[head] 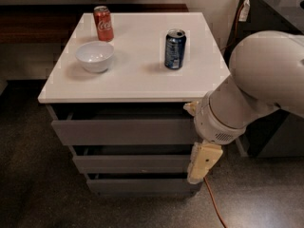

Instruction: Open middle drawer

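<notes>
Gripper (198, 171): cream-coloured and pointing down, hanging off the front right corner of the drawer unit. From here it overlaps the right end of the middle drawer (133, 164). It's spread wide open, both cream fingers are visible. Can't tell if it touches the panel either.

Middle drawer: second of three grey fronts, slim, wide and handleless. There's a dark gap along its top edge under the top drawer (123, 131). Its front looks roughly in line with the other two. Can't tell if it's pulled out at all.

Lowest drawer (142, 186): slim grey front just below, with the gripper tip ending near its top right corner. The top drawer has a taller front and sits directly under the white surface (142, 82).

Arm (259, 89): a big white rounded housing on the right side of the unit. Its vented wrist section is right above the gripper and covers the right end of the top drawer front.

On the surface:
- Blue can (175, 49): upright, right of centre.
- White bowl (95, 56): left side, upright.
- Red Coke can (103, 23): upright, just behind the bowl near the back left corner.
- All three stand well apart from the gripper.

Orange cable (214, 204): runs across the dark floor below the gripper, towards the bottom edge. Dark furniture stands behind the arm on the right.
</notes>
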Action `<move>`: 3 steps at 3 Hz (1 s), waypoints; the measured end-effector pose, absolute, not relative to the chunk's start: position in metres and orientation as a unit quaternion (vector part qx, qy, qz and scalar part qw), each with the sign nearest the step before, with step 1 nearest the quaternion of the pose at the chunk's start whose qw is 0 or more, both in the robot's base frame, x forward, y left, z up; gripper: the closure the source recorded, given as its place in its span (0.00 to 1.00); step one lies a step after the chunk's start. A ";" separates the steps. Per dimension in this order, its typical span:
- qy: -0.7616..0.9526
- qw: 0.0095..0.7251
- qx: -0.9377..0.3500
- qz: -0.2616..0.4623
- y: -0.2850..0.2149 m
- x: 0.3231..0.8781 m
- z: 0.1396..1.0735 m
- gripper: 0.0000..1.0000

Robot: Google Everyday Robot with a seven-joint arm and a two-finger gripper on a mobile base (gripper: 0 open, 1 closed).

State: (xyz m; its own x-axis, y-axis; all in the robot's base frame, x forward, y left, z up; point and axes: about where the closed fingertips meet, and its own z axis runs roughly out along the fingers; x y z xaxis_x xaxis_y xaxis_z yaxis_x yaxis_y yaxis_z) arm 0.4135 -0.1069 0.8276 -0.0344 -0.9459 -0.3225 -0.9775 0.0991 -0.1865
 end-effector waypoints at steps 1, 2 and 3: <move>0.715 0.185 -0.673 0.041 -0.097 0.412 0.812 0.00; 0.716 0.191 -0.670 0.034 -0.085 0.414 0.789 0.00; 0.719 0.202 -0.665 0.022 -0.073 0.424 0.765 0.00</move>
State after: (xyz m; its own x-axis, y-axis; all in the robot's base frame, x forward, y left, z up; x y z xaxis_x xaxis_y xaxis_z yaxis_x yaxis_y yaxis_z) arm 0.4236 -0.0735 0.7652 -0.0343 -0.9469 -0.3198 -0.9648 0.1148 -0.2364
